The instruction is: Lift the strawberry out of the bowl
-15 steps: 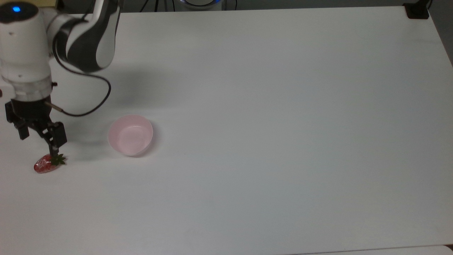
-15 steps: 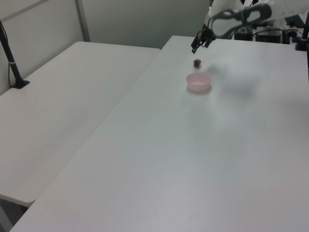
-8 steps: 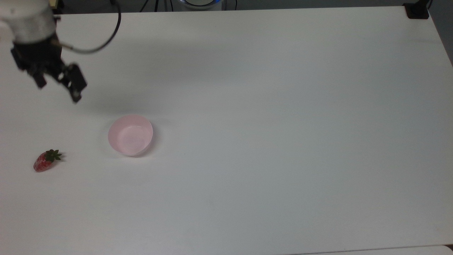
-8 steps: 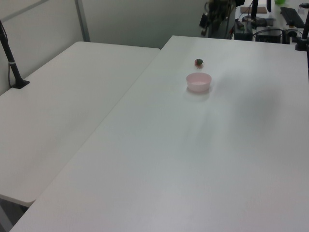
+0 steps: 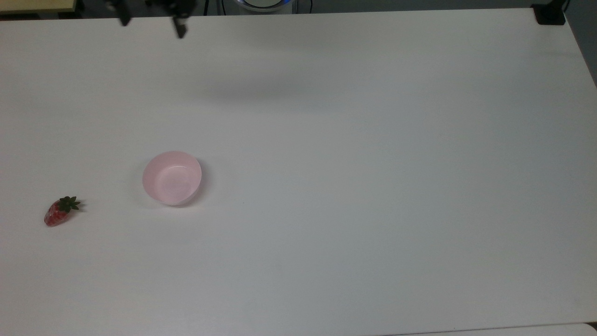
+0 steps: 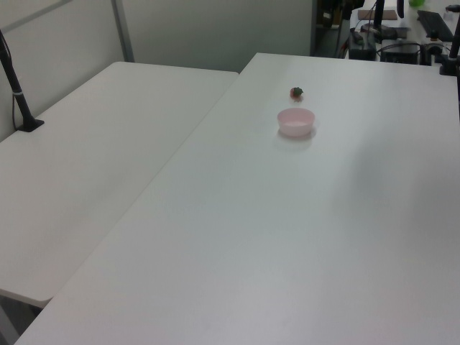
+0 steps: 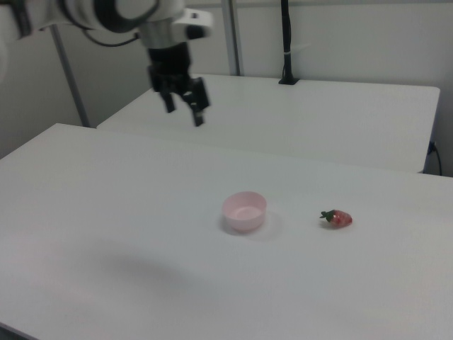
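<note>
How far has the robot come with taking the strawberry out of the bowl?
Done: the strawberry lies on the white table, apart from the pink bowl, which is empty. In hand: nothing; the gripper hangs high above the table with open jaws, far from both. Left: nothing seems to remain, since the strawberry is out of the bowl and released.

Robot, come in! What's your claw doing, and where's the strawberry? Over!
Claw open, empty, high above the table. Strawberry on the table, outside the bowl, to the top view's left of it. Bowl empty. Nothing in the way.
</note>
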